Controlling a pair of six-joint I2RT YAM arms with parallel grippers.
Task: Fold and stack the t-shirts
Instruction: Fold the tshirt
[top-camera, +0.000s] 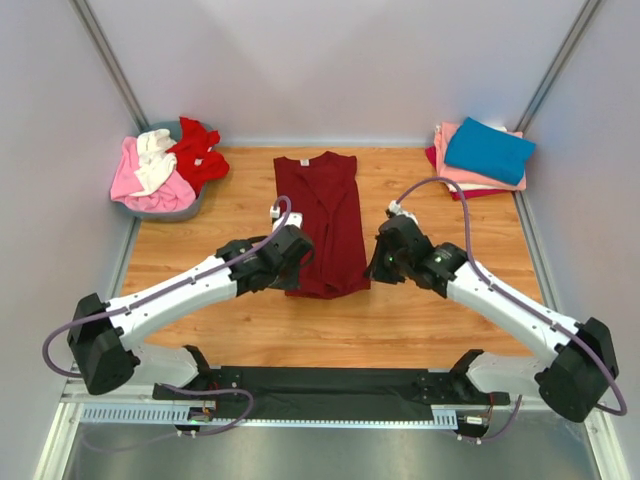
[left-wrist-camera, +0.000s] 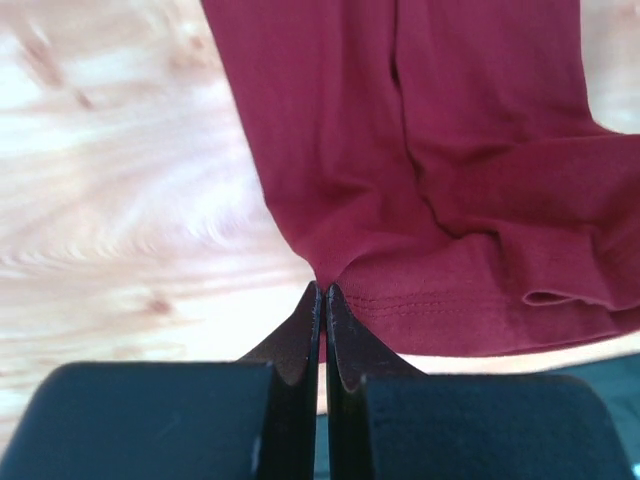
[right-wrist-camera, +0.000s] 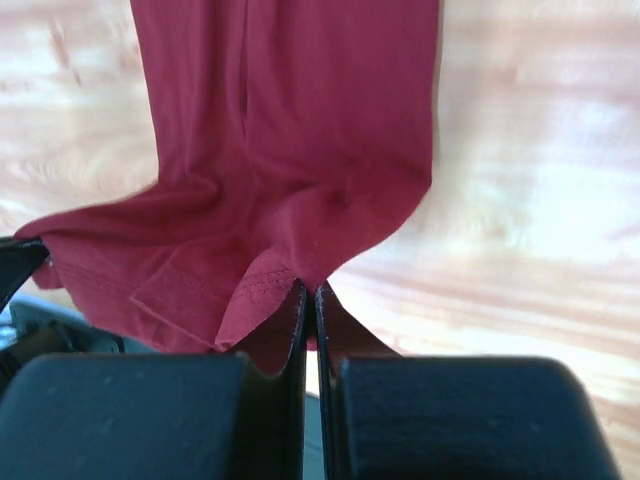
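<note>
The dark maroon t-shirt (top-camera: 322, 215) lies on the table's middle as a narrow strip, sides folded in, collar at the far end. My left gripper (top-camera: 297, 270) is shut on its near left hem corner; the left wrist view shows the maroon t-shirt (left-wrist-camera: 420, 150) pinched at my left gripper (left-wrist-camera: 322, 292). My right gripper (top-camera: 374, 268) is shut on the near right hem corner; the right wrist view shows the maroon t-shirt (right-wrist-camera: 290, 130) pinched at my right gripper (right-wrist-camera: 308, 290). A folded stack at the far right has a teal-blue t-shirt (top-camera: 489, 150) over a pink one (top-camera: 470, 178).
A grey basin (top-camera: 190, 205) at the far left holds crumpled pink (top-camera: 135, 180), white (top-camera: 155, 155) and bright red (top-camera: 197, 152) t-shirts. White walls and metal posts close in the wooden table (top-camera: 200, 240). A black bar (top-camera: 330, 382) runs along the near edge.
</note>
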